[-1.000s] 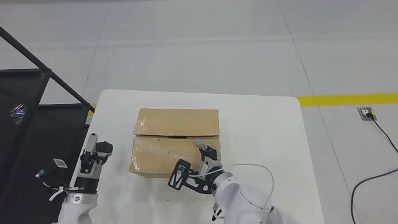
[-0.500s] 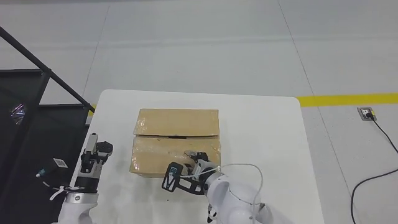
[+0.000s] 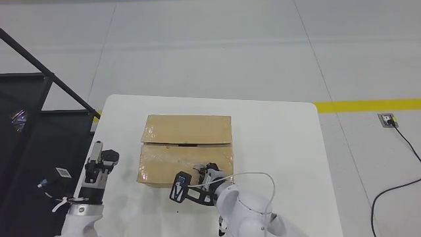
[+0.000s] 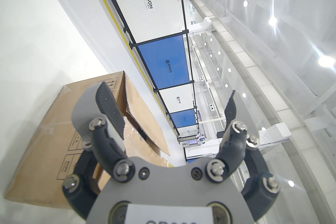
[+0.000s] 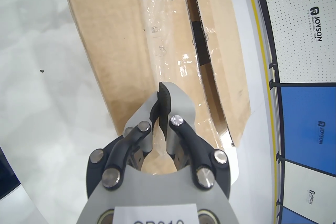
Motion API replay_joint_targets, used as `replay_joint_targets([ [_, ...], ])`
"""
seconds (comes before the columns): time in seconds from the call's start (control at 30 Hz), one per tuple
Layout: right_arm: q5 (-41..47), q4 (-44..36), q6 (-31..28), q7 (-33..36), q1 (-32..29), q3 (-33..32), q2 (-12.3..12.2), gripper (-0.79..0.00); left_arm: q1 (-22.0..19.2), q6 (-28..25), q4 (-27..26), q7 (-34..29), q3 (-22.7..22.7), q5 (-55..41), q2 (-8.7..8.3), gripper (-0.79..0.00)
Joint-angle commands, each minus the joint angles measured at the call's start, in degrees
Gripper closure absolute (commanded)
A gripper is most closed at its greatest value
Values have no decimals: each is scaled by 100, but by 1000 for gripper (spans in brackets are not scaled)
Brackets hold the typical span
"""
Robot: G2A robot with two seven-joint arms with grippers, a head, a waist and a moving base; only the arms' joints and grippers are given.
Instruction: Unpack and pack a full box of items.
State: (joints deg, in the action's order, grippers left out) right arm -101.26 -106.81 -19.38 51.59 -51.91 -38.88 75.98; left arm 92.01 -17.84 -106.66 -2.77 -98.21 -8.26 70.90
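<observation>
A brown cardboard box [image 3: 187,146] lies in the middle of the white table [image 3: 283,138], its two top flaps down with a narrow dark seam [image 5: 199,46] between them and clear tape along the top. My right gripper [image 5: 160,93] is shut with nothing in it, its tips over the near flap by the box's near right corner; in the top view my right gripper [image 3: 200,178] hangs at the box's near edge. My left gripper [image 4: 168,104] is open and holds nothing, tilted upward beside the box [image 4: 52,130]; it sits at the table's left edge [image 3: 99,161].
A dark cloth-covered frame [image 3: 26,125] stands just left of the table. Bare tabletop lies to the right of the box and behind it. A small dark speck [image 5: 41,71] marks the table near the box.
My right gripper has shifted left and slightly nearer along the box's near edge. The left arm has stayed put.
</observation>
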Motion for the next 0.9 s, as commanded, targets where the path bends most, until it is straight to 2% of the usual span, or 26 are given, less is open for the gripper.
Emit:
replay_joint_targets([
  [0.0,-94,-44,-34,12,4,-6,13,0,10,-14,4,-11,-15,-19,4,-785],
  [0.4,-1902,-577,203,96,-57,467,158,0,36,-81,51,-83,-66,-96,28,-785],
  [0.87,-1940,-559,226,120,-55,493,178,0,-41,-70,187,-411,-202,-110,24,-785],
])
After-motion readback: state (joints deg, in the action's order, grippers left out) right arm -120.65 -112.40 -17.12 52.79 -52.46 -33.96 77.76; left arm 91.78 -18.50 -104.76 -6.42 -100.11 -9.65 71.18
